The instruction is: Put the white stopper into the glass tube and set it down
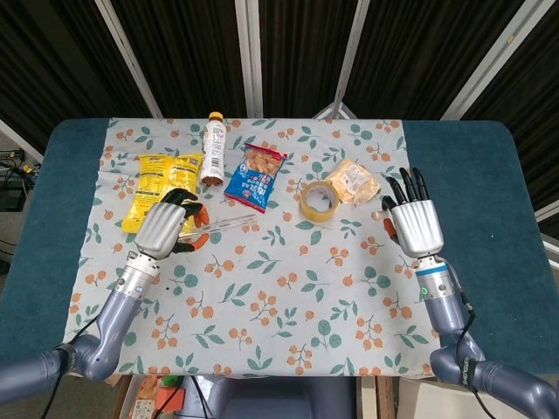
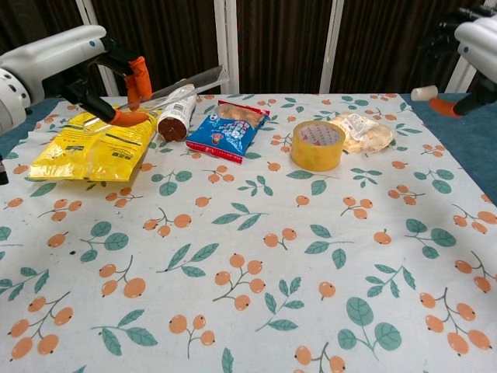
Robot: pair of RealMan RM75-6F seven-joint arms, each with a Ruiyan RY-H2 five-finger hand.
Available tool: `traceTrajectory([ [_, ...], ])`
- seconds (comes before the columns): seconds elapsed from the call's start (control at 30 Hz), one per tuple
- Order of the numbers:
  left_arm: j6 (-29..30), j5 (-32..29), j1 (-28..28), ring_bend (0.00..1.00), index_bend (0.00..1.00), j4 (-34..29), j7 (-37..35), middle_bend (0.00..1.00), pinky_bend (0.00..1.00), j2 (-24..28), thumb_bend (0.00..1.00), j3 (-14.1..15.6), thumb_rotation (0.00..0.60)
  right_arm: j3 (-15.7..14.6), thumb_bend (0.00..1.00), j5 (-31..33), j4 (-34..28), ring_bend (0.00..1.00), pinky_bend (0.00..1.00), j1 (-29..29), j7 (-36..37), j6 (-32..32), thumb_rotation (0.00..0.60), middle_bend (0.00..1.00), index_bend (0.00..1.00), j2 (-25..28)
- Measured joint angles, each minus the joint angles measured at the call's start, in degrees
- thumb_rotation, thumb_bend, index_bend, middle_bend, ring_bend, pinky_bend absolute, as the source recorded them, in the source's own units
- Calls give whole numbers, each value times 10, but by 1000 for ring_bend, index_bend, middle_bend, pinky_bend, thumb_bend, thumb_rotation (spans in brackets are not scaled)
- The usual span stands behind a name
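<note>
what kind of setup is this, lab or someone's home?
Probably a lab or test rig, not a home. A blue-padded table with a floral cloth stands before dark corrugated panels with bare metal struts. Snack packs and a tape roll look like staged props.
</note>
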Motion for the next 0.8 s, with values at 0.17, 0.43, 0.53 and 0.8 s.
traceTrajectory([
  [0.17, 4, -7, -8, 265, 702, 21, 1, 713, 181, -33, 581, -6, 600, 10, 392, -25, -3, 30, 0, 16, -3, 17, 600, 224, 696, 5],
  [0.43, 15, 21, -26, 268, 701, 78, -13, 713, 181, -66, 580, -12, 600, 8, 392, -60, 19, 30, 0, 37, -8, 29, 600, 227, 697, 8],
  [0.53, 27, 37, -31, 268, 701, 109, -36, 713, 181, -83, 580, -14, 600, 8, 392, -65, 25, 30, 0, 41, -8, 30, 600, 227, 697, 5],
  [0.8, 60, 67, -42, 268, 701, 185, -87, 713, 181, -131, 581, -19, 600, 5, 392, -89, 56, 30, 0, 60, -8, 40, 600, 227, 697, -5],
])
